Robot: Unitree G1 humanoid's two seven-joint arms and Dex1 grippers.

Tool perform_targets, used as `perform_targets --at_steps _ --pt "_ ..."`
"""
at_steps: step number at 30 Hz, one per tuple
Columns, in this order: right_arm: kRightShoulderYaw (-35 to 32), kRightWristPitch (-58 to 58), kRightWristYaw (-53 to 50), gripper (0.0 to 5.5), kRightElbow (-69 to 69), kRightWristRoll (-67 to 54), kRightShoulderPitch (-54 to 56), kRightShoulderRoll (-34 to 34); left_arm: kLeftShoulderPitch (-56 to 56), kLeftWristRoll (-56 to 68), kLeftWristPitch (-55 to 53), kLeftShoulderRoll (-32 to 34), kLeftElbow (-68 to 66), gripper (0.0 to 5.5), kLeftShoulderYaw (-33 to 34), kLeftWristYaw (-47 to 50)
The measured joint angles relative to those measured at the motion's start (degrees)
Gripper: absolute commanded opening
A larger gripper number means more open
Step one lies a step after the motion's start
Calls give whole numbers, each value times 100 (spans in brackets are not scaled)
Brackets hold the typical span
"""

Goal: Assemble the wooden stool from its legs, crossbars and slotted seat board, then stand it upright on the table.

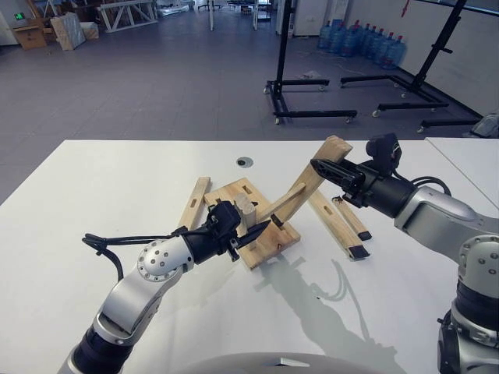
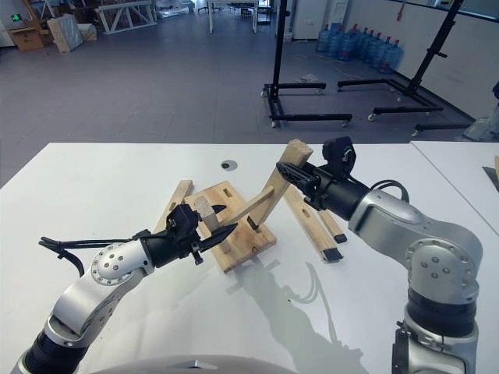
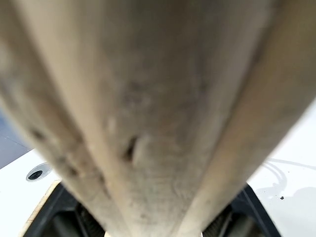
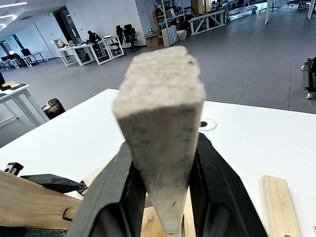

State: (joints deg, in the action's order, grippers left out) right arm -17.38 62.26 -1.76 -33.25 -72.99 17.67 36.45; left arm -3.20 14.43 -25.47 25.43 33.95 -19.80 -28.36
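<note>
One white table carries all the parts, its far edge running across at 12 o'clock and its right-hand edge seen at 3 o'clock, close behind the right arm. A broad stretch of tabletop is left between the parts and the edge at 9 o'clock, and another toward 6 o'clock. The slotted seat board is laid flat near the middle, well apart from every edge. A long leg is held tilted above the board's 2 o'clock corner, its upper end clamped between the closed fingers of the right gripper. From this leg a crossbar is slanted down toward 8 o'clock, to the upright piece in the left gripper. Two more legs with black feet are laid flat just beside the board at 3 o'clock, beneath the raised leg. A loose leg is laid flat at 10 o'clock, touching the board's edge or nearly so. A short wooden piece is gripped upright over the board by the left gripper, whose fingers are closed on its sides. A small round grommet is set in the tabletop at 12 o'clock of the board.
</note>
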Motion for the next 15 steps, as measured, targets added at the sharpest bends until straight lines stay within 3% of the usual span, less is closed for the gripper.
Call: perform_targets --at_steps 15 --pt "457 -281 427 100 44 654 -396 211 7 -128 41 -19 -44 214 -40 -16"
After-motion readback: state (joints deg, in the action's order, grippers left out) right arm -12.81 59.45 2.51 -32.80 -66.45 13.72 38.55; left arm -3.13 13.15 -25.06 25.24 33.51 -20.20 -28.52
